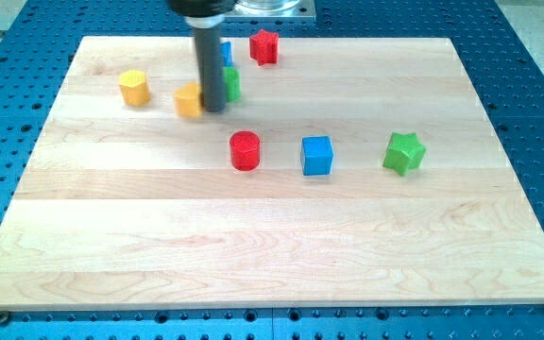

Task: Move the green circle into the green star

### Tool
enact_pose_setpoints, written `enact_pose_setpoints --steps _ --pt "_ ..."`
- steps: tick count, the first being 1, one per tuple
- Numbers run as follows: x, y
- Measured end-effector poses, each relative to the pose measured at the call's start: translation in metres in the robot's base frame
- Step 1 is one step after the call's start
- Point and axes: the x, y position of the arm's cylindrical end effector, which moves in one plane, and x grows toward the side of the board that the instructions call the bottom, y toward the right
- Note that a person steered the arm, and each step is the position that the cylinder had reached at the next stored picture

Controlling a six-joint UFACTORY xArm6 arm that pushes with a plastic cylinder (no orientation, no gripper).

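Note:
The green circle [231, 83] sits near the view's top, partly hidden behind my dark rod. The green star [404, 153] lies far to the view's right, at mid height. My tip [213, 108] rests on the board just left of and below the green circle, between it and a yellow block [188, 99]. The tip seems to touch or nearly touch both.
A blue block [225, 51] peeks out behind the rod above the green circle. A red star [264, 45] is at the top. A yellow hexagon [134, 88] is at the left. A red circle [245, 150] and blue cube [316, 155] lie between the circle and the star.

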Motion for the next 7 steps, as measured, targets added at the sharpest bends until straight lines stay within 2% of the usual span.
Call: enact_pose_setpoints --steps 1,2,3,4,5,7 --pt "0.000 -0.039" --pt "-0.029 -0.037" --pt "-0.035 0.007" --pt "0.011 0.095" --pt "0.021 0.147" --pt "-0.048 -0.027"
